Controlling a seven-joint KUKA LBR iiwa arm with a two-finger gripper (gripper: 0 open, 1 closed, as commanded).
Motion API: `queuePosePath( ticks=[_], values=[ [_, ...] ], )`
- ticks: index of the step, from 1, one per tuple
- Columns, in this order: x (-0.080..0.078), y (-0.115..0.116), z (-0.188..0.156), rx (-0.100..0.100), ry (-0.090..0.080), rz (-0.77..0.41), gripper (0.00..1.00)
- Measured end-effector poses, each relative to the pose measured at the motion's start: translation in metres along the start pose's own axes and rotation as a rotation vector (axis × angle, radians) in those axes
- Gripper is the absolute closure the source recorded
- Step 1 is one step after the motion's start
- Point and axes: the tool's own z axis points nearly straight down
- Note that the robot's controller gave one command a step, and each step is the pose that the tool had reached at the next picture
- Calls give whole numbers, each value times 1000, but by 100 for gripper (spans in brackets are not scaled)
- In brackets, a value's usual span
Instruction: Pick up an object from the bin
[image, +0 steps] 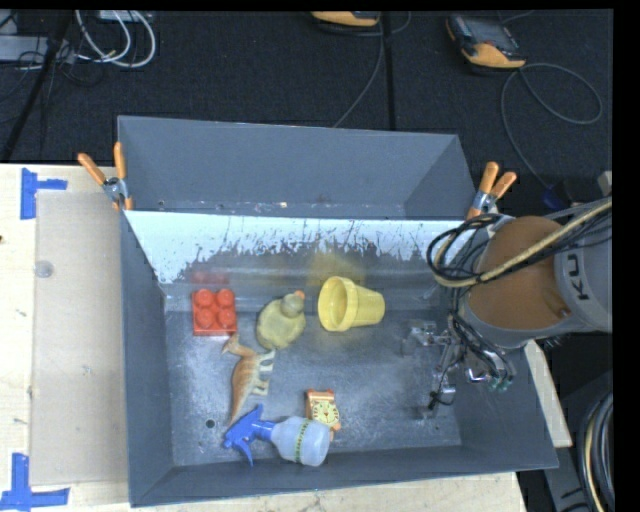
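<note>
My gripper (437, 396) hangs low over bare floor in the right part of the bin, with nothing seen in it. The nearest things lie to its left. A yellow cup (349, 304) lies on its side with its mouth turned left. A small yellow and red block-like toy (322, 409) sits near the front wall. A clear spray bottle with a blue trigger (280, 438) lies beside that toy, at the front.
Further left are a pale yellow-green soft toy (281, 321), a tan dinosaur figure (246, 372) and a red building brick (214, 310). The arm's orange cover and black cables rise over the bin's right rim.
</note>
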Motion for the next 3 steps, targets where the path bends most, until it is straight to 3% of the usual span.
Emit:
queuePosePath(
  ticks=[1,2,3],
  values=[
    [15,35,7,3,-1,-100,0],
    [39,45,6,1,0,-159,0],
    [28,75,6,2,-1,-260,0]
  ],
)
